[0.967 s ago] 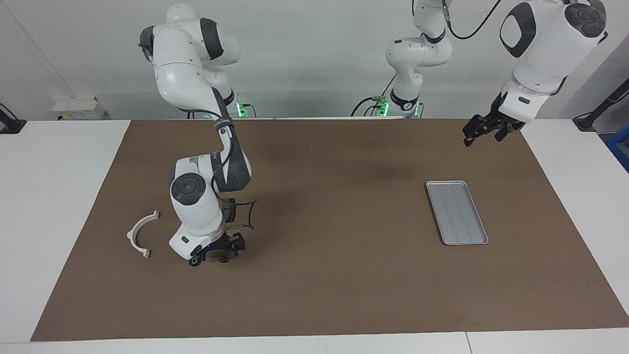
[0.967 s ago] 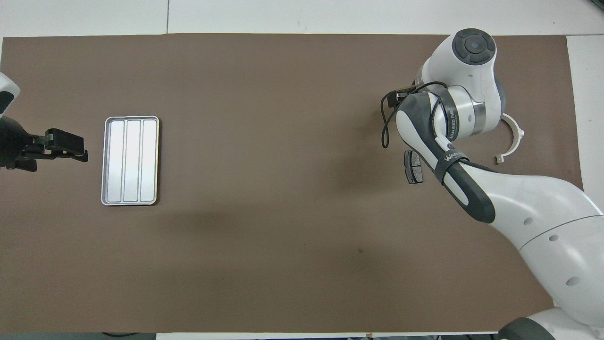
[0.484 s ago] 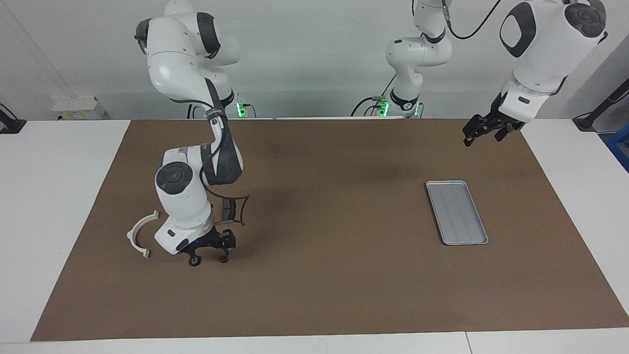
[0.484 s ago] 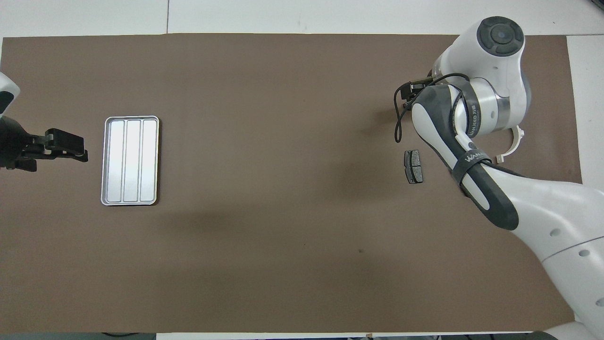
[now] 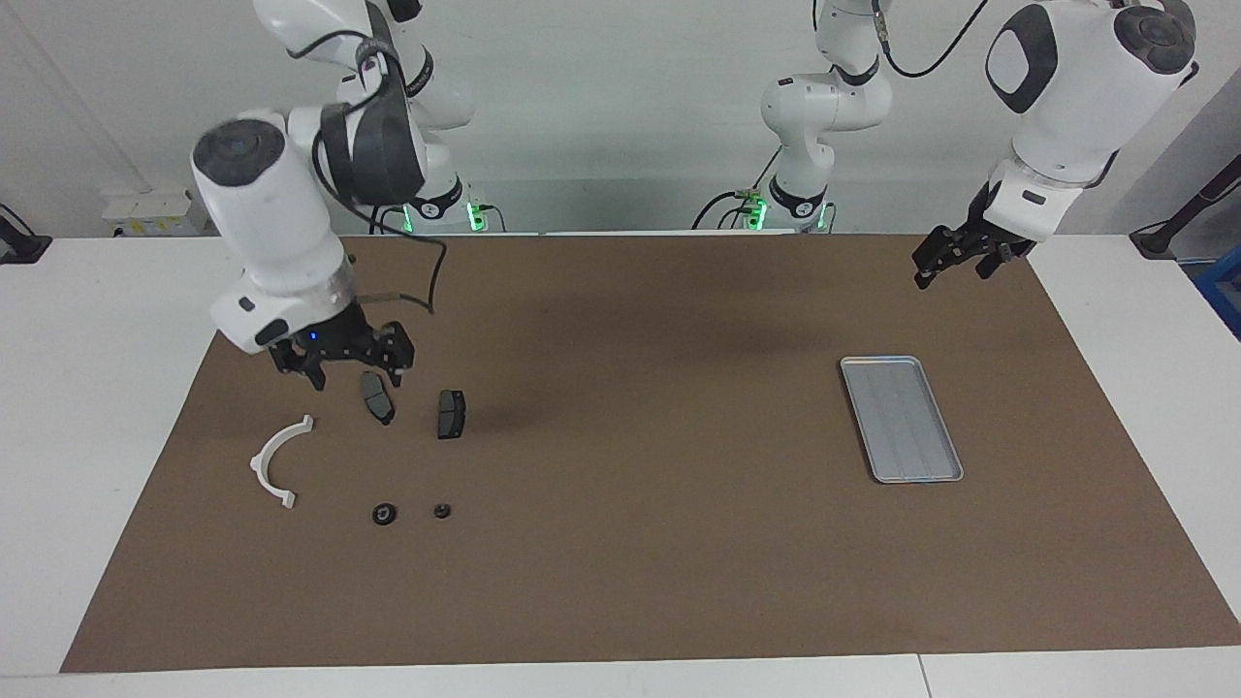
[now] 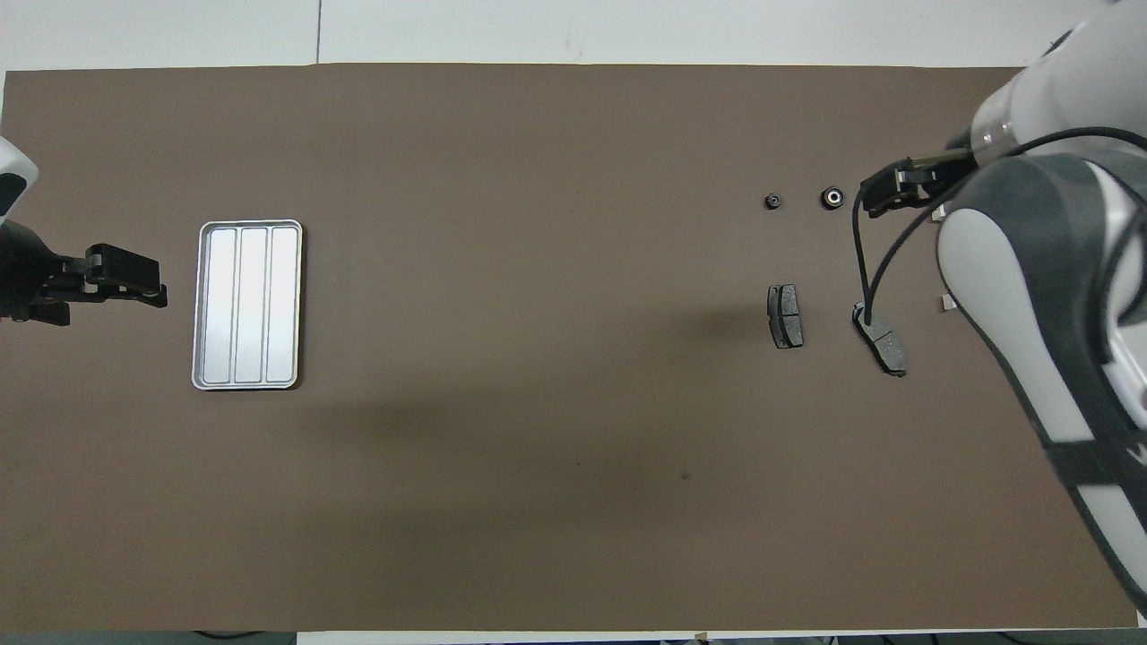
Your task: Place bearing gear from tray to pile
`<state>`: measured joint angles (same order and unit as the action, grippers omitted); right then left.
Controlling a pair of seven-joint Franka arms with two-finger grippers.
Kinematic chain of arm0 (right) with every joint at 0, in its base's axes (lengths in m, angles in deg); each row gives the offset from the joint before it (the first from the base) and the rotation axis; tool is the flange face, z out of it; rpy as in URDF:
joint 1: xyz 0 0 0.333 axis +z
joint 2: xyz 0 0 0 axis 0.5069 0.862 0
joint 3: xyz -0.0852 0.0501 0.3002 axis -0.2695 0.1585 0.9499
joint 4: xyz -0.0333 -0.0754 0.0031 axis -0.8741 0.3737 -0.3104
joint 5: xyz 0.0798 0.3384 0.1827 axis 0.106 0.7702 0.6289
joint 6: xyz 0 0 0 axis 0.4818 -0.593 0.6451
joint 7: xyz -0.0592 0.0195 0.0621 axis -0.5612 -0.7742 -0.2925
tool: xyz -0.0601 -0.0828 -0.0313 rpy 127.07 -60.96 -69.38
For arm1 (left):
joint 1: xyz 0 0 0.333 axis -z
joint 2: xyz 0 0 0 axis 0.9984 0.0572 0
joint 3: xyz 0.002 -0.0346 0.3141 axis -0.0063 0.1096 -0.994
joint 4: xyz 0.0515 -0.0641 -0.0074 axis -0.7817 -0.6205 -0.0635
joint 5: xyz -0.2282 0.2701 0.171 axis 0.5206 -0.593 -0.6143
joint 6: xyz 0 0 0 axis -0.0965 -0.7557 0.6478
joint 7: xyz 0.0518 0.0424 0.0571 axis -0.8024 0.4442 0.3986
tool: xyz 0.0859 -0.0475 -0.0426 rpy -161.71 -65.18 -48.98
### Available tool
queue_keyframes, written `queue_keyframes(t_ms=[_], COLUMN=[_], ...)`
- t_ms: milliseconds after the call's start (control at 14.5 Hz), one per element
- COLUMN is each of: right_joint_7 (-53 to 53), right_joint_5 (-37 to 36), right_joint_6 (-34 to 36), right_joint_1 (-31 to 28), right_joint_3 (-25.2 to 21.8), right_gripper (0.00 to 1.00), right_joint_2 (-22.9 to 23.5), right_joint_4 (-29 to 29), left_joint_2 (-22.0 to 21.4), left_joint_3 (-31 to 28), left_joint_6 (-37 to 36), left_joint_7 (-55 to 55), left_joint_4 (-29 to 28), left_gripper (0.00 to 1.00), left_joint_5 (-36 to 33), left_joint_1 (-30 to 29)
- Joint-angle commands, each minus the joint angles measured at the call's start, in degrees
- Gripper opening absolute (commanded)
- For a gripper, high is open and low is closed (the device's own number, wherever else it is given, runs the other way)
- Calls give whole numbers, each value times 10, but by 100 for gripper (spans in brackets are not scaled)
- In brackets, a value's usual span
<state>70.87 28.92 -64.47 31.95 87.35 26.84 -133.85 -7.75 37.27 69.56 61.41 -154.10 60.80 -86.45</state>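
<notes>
Lying on the brown mat toward the right arm's end of the table are two small dark round parts, the larger bearing gear and a smaller one just beside it, apart from each other and nearer the mat's edge away from the robots than the rest of the group. By the look of it they have been set down here to join the pile: nothing grips them, and they rest flat. Closer to the robots lie two dark grey brake pads, one of them partly under the raised gripper, and a single white semicircular bracket sits toward the mat's short edge at that end. So I count two round parts, two pads, one bracket.

Above the pads hangs the right gripper, lifted clear of the mat with its fingers spread and nothing between them, which suits an arm that has let go. I judge the placing done or nearly so.

Well apart, near the mat's other short edge, the one silver-grey tray lies with nothing in it, its ridges running lengthwise. The left gripper waits in the air over the mat's short edge beside the tray, also spread and holding nothing.
</notes>
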Motion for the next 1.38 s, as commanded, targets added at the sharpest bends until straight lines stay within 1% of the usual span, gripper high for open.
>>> queue_keyframes(t_ms=[0,138,207,415,829,1036,1313], right_joint_7=[-33,-41,-40,-39,-35,-34,-33], right_joint_5=[13,41,42,41,36,28,27], right_joint_6=[46,92,107,141,135,103,82], right_joint_1=[-17,-15,-6,-7,-7,-6,-6], right_joint_3=[8,-8,-19,-20,-21,-20,-20], right_gripper=[100,100,100,100,100,100,100], right_joint_2=[-87,-101,-105,-106,-106,-103,-101], right_joint_4=[-47,-43,-43,-46,-44,-43,-43], left_joint_2=[-2,-2,-2,-2,-2,-2,-2], left_joint_3=[4,3,4,4,4,4,4], left_joint_6=[-8,-8,-8,-8,-8,-8,-7], left_joint_7=[0,0,0,0,0,0,0], left_joint_4=[0,0,0,0,0,0,0], left_gripper=[100,100,100,100,100,100,100], left_joint_5=[-7,-7,-7,-7,-7,-7,-7], left_joint_1=[-4,-4,-4,-4,-4,-4,-4])
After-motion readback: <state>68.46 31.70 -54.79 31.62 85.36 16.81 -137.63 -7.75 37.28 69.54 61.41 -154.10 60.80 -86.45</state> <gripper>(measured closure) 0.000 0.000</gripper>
